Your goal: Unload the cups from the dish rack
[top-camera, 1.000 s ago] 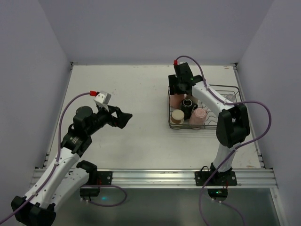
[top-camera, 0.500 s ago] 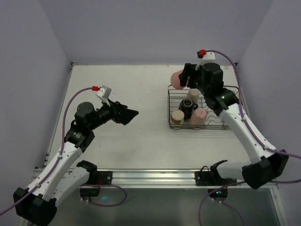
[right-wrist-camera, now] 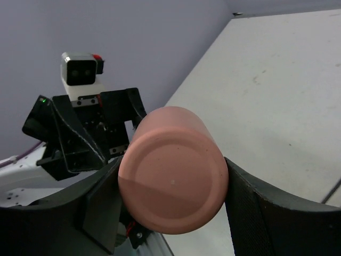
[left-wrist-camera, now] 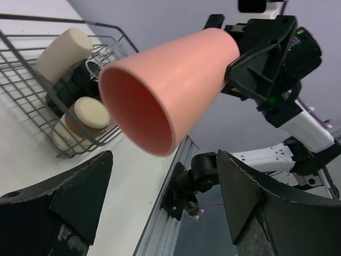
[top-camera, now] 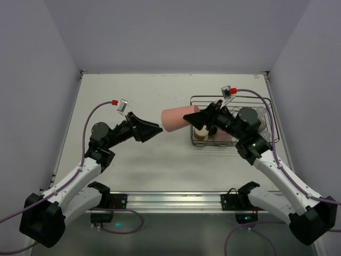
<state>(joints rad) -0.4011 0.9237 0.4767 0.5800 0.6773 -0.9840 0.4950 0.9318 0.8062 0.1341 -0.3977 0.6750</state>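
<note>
- Top view: the right fingers pinch the base of the salmon cup. They hold it on its side in the air above the desk, just left of the rack.
- The rack sits by the desk's right edge, towards the far right corner.
- The cup's mouth faces the left fingers, which are spread and close to the rim. From here they look apart from it.
- A beige cup shows at the rack's near left corner. The right arm hides most of the rest.
- I see no cup set down on the desk outside the rack.
- Left wrist view: the left fingers stand wide apart with nothing between them. The salmon cup hangs beyond them, open end on, and does not touch either one.
- The right fingers clamp its narrow end.
- Left in the rack are a pale cup upside down, a dark mug and the beige cup.
- Right wrist view: the cup's flat bottom fills the gap between the right fingers, which press on both its sides. The left fingers wait open behind it.
- Progress, as I judge it: this looks like an early stage. One cup is out of the rack but not yet put down, and a handover to the left arm seems to be the step in hand. At least three cups are left to unload.
</note>
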